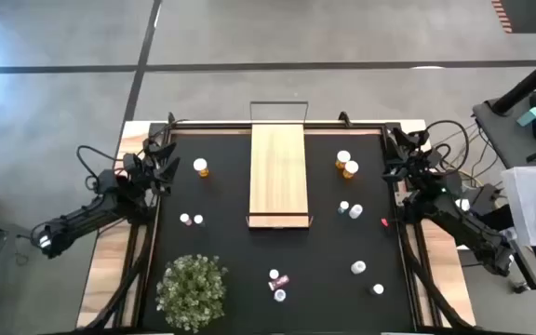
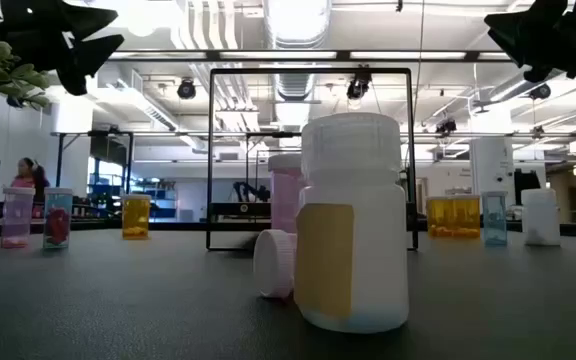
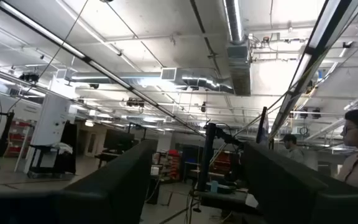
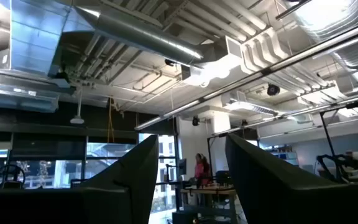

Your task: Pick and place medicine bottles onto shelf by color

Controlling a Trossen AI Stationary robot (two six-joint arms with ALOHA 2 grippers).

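Shelf (image 1: 278,173) bare overhead; wrist views ceiling-only.

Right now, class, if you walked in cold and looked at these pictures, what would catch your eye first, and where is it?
First, the light wooden shelf, lying bare down the middle of the black mat. Around it the small medicine bottles stand scattered on both sides, and a bushy green plant fills the mat's near left corner. In the low view, one white bottle looms right before the lens.
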